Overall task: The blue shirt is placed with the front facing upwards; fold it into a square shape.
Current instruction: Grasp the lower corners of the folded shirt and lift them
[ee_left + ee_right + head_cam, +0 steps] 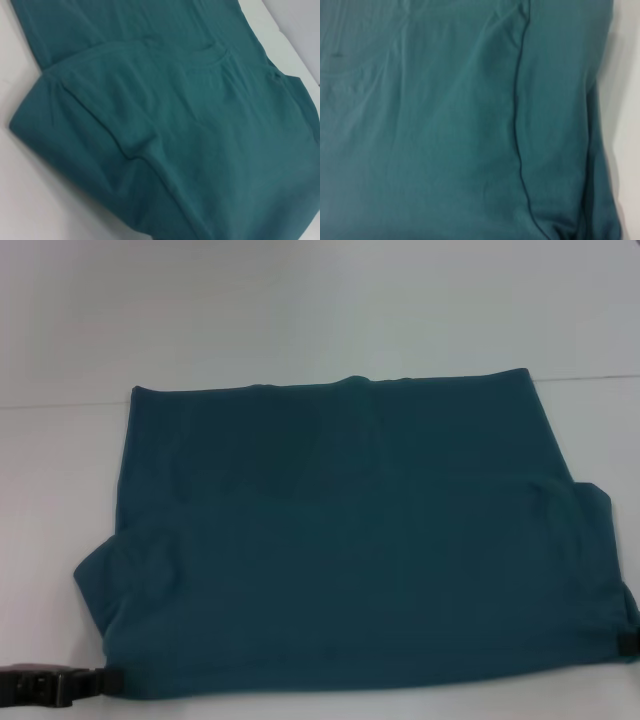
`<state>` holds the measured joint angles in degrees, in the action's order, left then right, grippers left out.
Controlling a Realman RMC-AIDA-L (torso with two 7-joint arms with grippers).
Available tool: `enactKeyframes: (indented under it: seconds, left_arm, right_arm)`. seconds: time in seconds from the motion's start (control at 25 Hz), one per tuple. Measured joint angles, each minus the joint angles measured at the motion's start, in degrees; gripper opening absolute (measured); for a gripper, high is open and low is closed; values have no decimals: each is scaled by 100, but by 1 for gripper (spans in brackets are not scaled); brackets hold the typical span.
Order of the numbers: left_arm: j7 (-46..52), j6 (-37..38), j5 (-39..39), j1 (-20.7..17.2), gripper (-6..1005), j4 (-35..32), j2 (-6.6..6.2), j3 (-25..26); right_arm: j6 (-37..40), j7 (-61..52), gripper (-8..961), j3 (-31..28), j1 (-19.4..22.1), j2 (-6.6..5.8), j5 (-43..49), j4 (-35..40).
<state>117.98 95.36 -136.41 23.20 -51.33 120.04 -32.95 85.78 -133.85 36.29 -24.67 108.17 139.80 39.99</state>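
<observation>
The blue shirt (350, 540) lies folded over on the white table (60, 470), plain back side up. Its lettering is hidden. A sleeve sticks out at the near left (100, 575) and another at the near right (598, 540). My left gripper (105, 678) is at the shirt's near-left corner, touching its edge. My right gripper (628, 642) shows only as a small dark tip at the near-right corner. The left wrist view shows the shirt (190, 130) with its round neckline (215, 55). The right wrist view shows the shirt (430, 130) and a sleeve seam (519, 125).
A seam in the table runs under the shirt's far edge (60, 405), with more table beyond. Bare table shows to the left of the shirt and in a narrow strip on its right (610, 430).
</observation>
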Motion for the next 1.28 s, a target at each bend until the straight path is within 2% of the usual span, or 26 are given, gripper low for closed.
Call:
enactKeyframes:
  seconds: [0.92, 1.16, 1.28]
  left_arm:
    - [-18, 567, -2, -373, 3, -255, 136, 73]
    - [-6, 644, -21, -370, 2, -320, 136, 70]
    - [53, 683, -27, -283, 2, -367, 97, 109]
  right_arm:
    - [401, 60, 54, -47, 323, 80, -26, 27]
    - [489, 61, 50, -77, 356, 89, -21, 20]
    - [573, 71, 50, -221, 292, 79, 15, 8]
